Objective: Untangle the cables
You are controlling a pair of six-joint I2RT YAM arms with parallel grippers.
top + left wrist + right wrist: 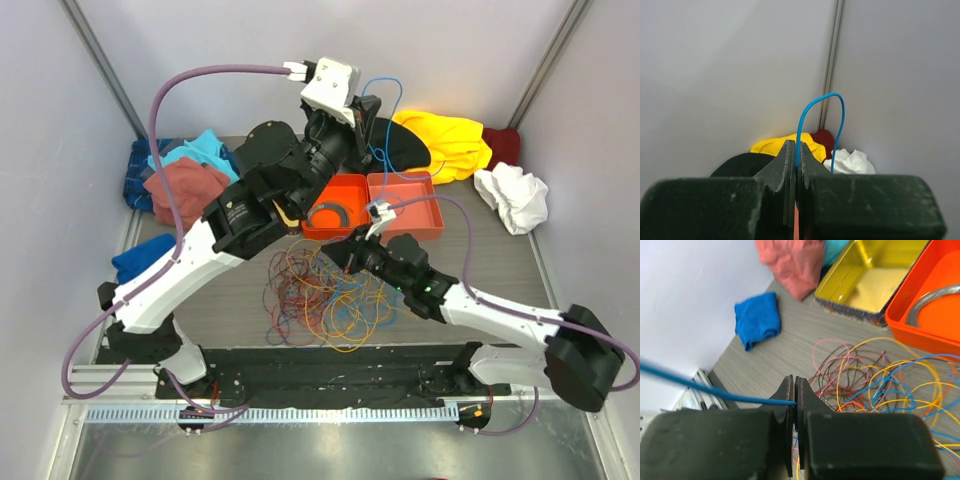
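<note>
Now the left arm (190, 265) is raised high toward the back wall. Its jaws are shut tight on a blue cable (829, 94), which arches up out of them in a narrow loop. Down low, the right arm (500, 315) reaches over the tangle of cables (320, 295), and its jaws are pinched closed on a blue wire end (715, 390) that runs off to the side. Whether both arms hold the same strand, I cannot tell.

The tangle itself, yellow, orange, red, blue and dark loops, lies on the surface (500, 260) between the arm bases and the orange tray (438, 222). That tray sits next to a separate pink one, and it holds a grey curved strip (335, 215). Just beside the tray sits an open yellow box (875, 275). Crumpled cloths ring the back: yellow (445, 140), white (512, 195), and a blue cloth (757, 320) off to the left.
</note>
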